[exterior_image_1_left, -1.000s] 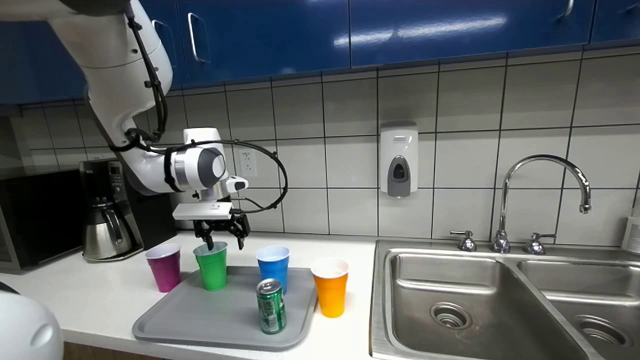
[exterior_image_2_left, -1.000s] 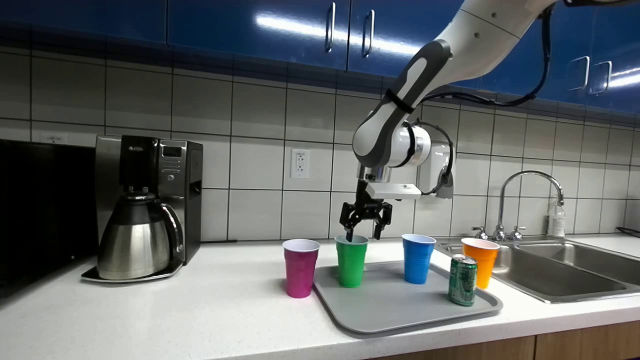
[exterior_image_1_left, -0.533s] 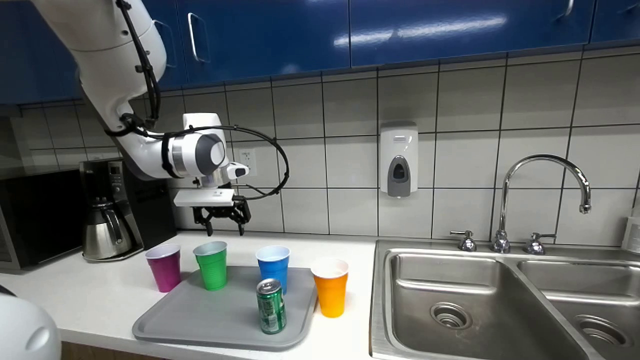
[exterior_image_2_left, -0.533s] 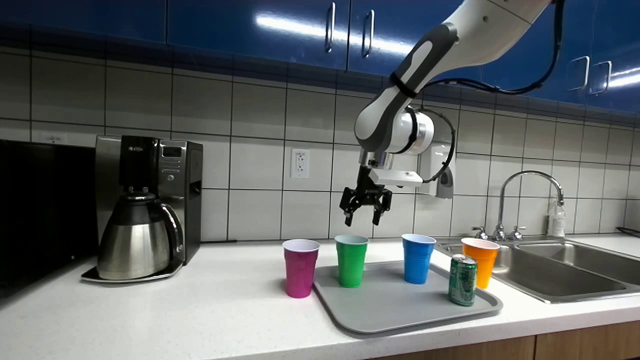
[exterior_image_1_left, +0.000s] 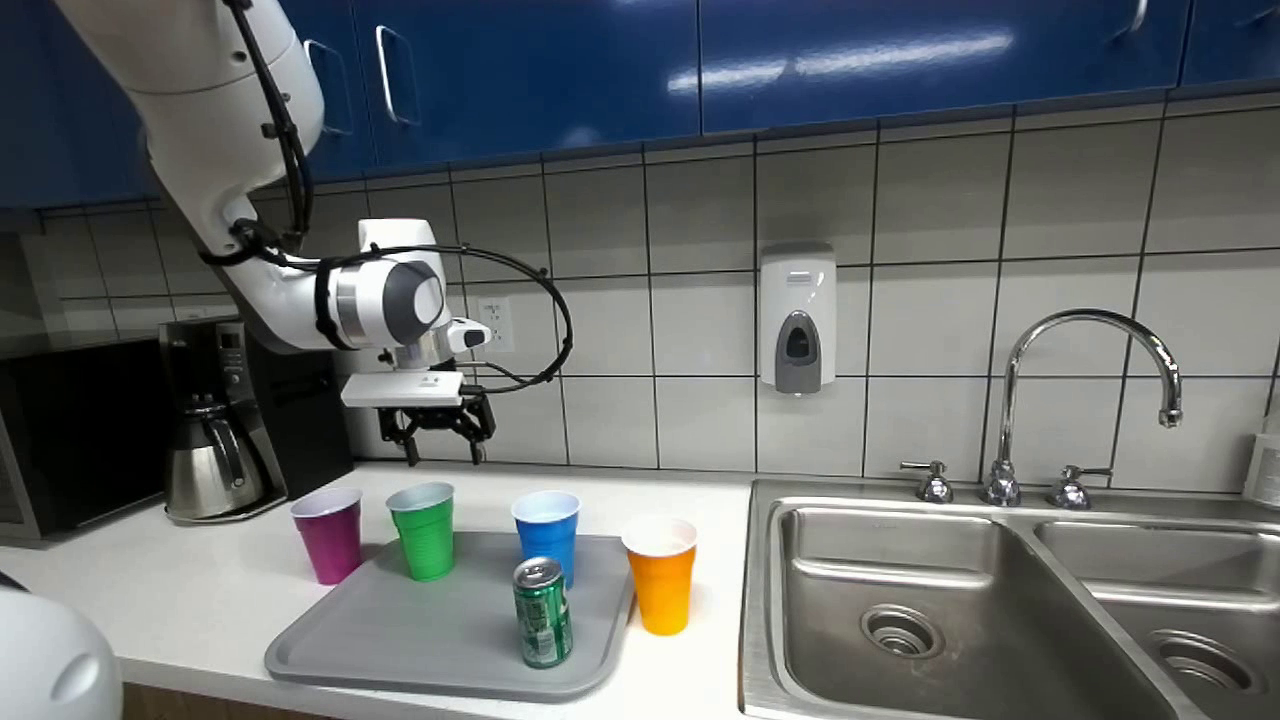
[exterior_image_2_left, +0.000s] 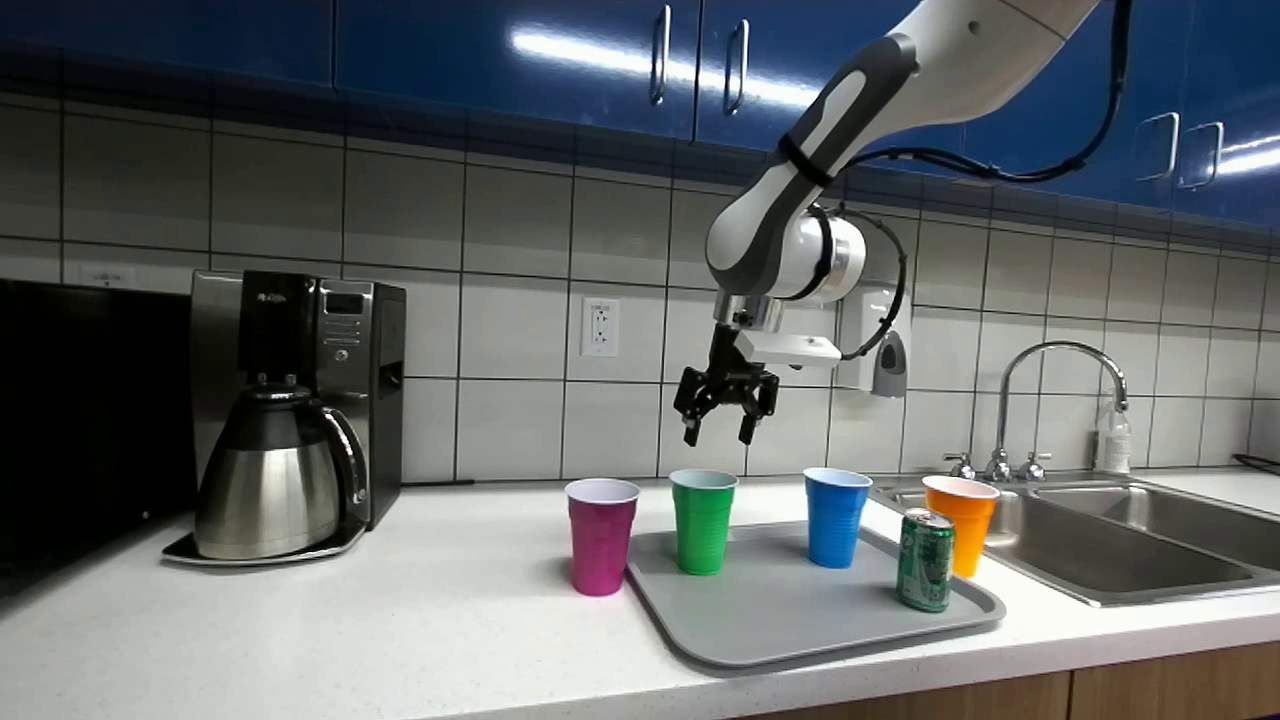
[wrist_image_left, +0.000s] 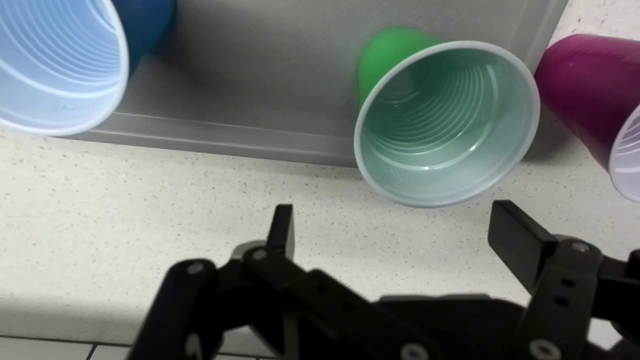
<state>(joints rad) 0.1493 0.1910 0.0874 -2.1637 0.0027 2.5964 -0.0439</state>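
Observation:
My gripper (exterior_image_1_left: 444, 455) is open and empty, in the air above the back of the counter. In an exterior view the gripper (exterior_image_2_left: 719, 437) shows just above the green cup (exterior_image_2_left: 704, 522). In the wrist view the open fingers (wrist_image_left: 392, 220) stand apart over bare counter, beside the green cup's rim (wrist_image_left: 447, 125), and touch nothing. The green cup stands upright on the grey tray (exterior_image_1_left: 440, 650). A blue cup (exterior_image_2_left: 836, 520) and a green can (exterior_image_2_left: 925, 560) also stand on the tray. A purple cup (exterior_image_2_left: 600, 540) and an orange cup (exterior_image_1_left: 662, 585) stand on the counter beside the tray.
A coffee maker with a steel carafe (exterior_image_2_left: 270, 480) and a dark microwave (exterior_image_2_left: 90, 430) stand to one side. A double sink (exterior_image_1_left: 900, 580) with a faucet (exterior_image_1_left: 1010, 400) is on the other side. A soap dispenser (exterior_image_1_left: 797, 320) hangs on the tiled wall, below blue cabinets (exterior_image_1_left: 540, 70).
The gripper has risen from the green cup's rim, where one finger was over or inside the cup, to above it, then drifted slightly sideways. Its fingers stay open. The cups, can and tray have not moved.

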